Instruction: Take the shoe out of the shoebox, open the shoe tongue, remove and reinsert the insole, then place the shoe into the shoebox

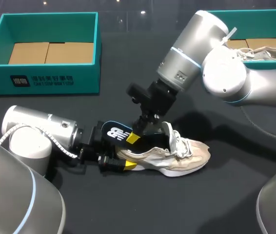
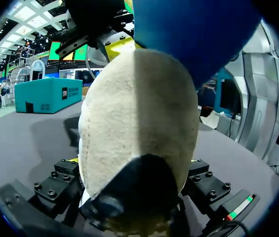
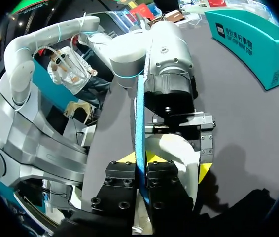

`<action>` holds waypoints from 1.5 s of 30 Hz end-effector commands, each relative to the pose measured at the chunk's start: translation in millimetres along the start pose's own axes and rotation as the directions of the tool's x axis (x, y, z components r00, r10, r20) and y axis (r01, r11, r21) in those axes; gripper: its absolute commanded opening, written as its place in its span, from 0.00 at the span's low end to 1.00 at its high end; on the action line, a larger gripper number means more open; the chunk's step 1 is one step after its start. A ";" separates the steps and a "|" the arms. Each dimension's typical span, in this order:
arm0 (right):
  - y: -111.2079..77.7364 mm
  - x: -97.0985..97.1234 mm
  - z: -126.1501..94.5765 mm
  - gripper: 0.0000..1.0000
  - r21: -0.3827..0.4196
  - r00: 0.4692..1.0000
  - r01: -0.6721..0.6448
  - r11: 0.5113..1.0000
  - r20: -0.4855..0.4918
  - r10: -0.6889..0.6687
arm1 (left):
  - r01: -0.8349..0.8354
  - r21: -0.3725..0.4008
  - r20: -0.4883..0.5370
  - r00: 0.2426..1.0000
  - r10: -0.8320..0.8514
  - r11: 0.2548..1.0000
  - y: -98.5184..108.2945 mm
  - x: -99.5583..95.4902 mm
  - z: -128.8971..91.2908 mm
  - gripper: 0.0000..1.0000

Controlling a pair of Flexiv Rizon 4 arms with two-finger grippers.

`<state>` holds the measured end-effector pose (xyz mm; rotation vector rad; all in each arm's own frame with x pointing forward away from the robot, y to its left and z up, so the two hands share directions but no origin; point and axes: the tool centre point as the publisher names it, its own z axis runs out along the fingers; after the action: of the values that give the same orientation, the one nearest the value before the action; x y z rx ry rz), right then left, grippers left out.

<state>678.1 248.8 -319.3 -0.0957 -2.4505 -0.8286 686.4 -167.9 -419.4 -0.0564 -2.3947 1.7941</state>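
Note:
A beige and white shoe [image 1: 177,156] stands upright on the dark table, toe to the right. My left gripper [image 1: 123,163] comes in from the left, and its widely spread fingers press on both sides of the heel [image 2: 139,123]. A dark blue insole [image 1: 114,132] with a white logo sticks up out of the shoe's opening. My right gripper [image 1: 134,138] reaches down from the upper right and is shut on it. In the right wrist view the insole's thin blue edge [image 3: 139,123] is pinched between the right gripper's [image 3: 142,173] fingers, with the shoe [image 3: 176,153] just beyond.
A teal shoebox [image 1: 45,78] with a cardboard insert stands at the back left. A second teal box [image 1: 269,19] at the back right holds another pale shoe [image 1: 269,51], partly hidden behind my right arm.

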 end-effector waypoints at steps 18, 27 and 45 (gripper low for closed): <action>60.5 40.7 -14.3 0.00 0.009 0.968 0.243 0.970 0.063 -0.243 | 0.000 -0.001 0.001 1.000 0.000 1.000 0.6 -0.4 0.5 0.00; 80.7 64.1 -43.6 0.00 -0.284 0.960 0.261 0.923 -0.021 -0.278 | 0.000 -0.001 0.001 1.000 0.000 1.000 0.6 -0.4 0.5 0.00; 100.0 136.9 -120.4 0.00 -0.436 0.969 0.230 0.870 0.021 -0.246 | 0.000 -0.001 0.001 1.000 0.000 1.000 0.6 -0.4 0.5 0.00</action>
<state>668.4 284.4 -147.3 0.1484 -2.1351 -1.4784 686.5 -168.0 -419.3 -0.0565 -2.3947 1.7943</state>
